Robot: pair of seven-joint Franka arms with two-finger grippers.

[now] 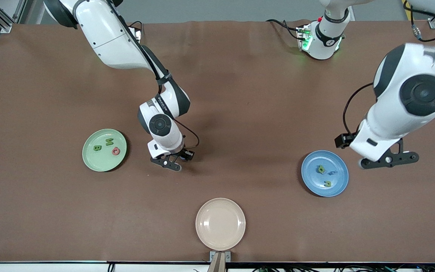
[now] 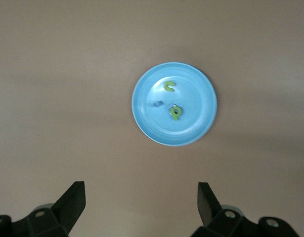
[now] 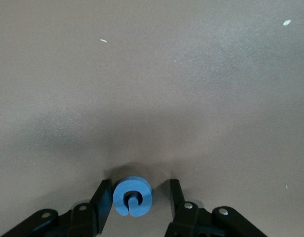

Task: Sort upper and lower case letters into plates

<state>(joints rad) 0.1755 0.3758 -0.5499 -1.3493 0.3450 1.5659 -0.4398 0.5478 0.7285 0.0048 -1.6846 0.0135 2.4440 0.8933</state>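
My right gripper (image 1: pixel 172 163) is low over the table beside the mint green plate (image 1: pixel 100 163), toward the middle. In the right wrist view its fingers (image 3: pixel 103 197) stand open around a blue round letter (image 3: pixel 132 196); one finger touches it and the other is apart. The green plate holds two green letters (image 1: pixel 97 148) and a pinkish-red one (image 1: pixel 115 151). My left gripper (image 1: pixel 387 160) hangs wide open and empty (image 2: pixel 141 192) beside the blue plate (image 1: pixel 315 186), which holds two green letters (image 1: pixel 321 169) and a small blue one (image 1: pixel 332 173). The blue plate also shows in the left wrist view (image 2: pixel 191 129).
A beige cream plate (image 1: pixel 220 223) sits empty near the table's front edge, midway between the two arms. The brown table mat (image 1: pixel 240 113) stretches between the plates.
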